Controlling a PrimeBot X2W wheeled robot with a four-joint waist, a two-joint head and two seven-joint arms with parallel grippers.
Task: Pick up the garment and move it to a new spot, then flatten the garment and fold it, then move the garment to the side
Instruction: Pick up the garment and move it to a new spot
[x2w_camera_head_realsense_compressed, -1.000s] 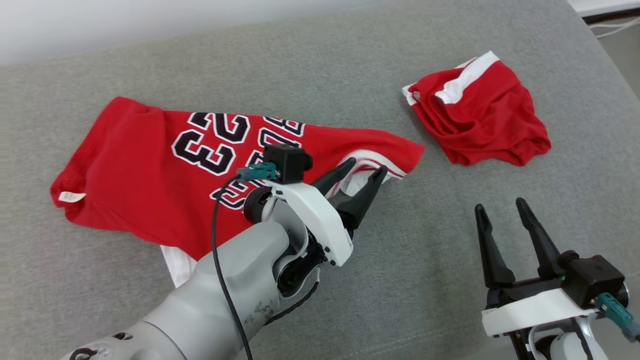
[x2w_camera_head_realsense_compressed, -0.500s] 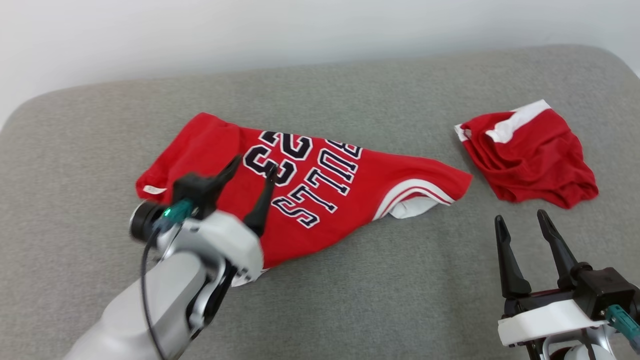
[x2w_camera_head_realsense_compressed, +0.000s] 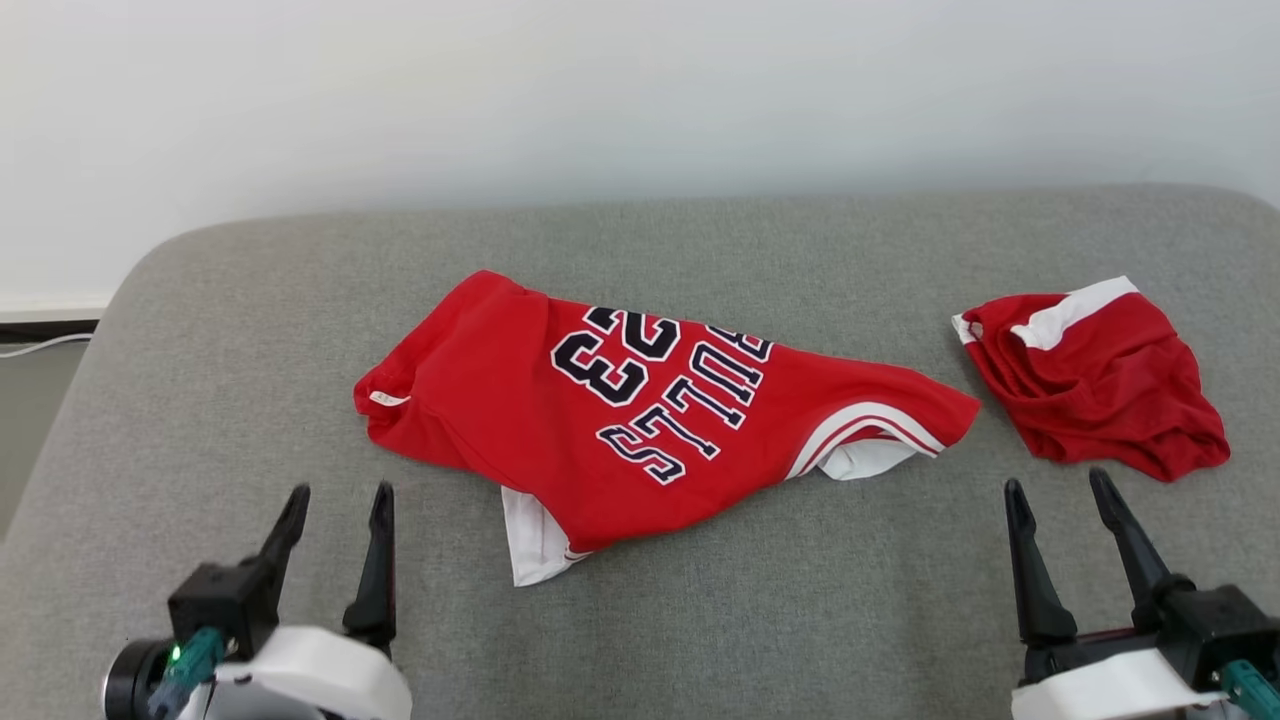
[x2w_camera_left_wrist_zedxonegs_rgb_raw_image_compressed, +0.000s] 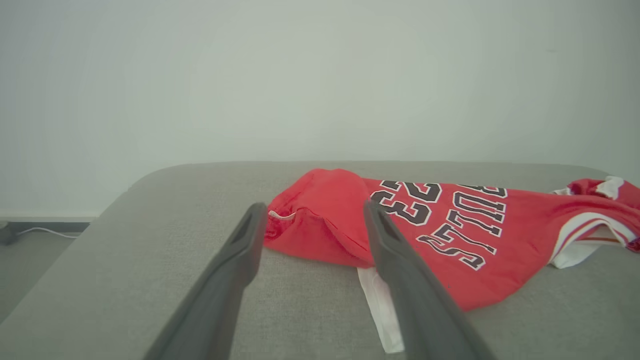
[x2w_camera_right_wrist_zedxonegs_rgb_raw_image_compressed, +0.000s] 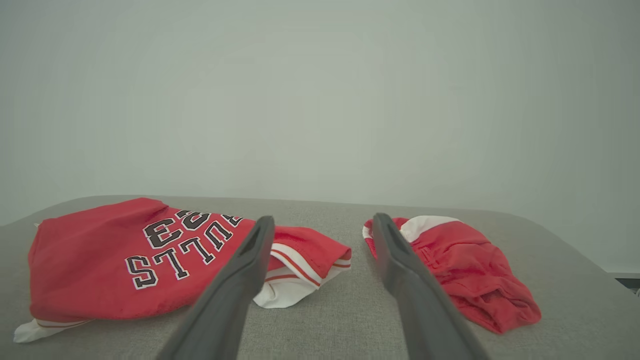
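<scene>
Away from the jersey (x2w_camera_head_realsense_compressed: 500, 400) went the left gripper (x2w_camera_head_realsense_compressed: 341, 490); it and the right gripper (x2w_camera_head_realsense_compressed: 1055, 480) stood open, empty; flattening and folding seemed left.

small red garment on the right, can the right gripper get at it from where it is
Probably yes: the small red garment lies just ahead of the open right gripper, with only bare grey cushion between.

The jersey (x2w_camera_head_realsense_compressed: 640, 420) is lying mid-frame on the cushion (x2w_camera_head_realsense_compressed: 250, 330), with a smaller crumpled garment (x2w_camera_head_realsense_compressed: 1100, 390) sitting near it at the right. The left gripper (x2w_camera_head_realsense_compressed: 341, 490) is hovering lower left and the right gripper (x2w_camera_head_realsense_compressed: 1055, 480) lower right, both apart from the cloth.
</scene>
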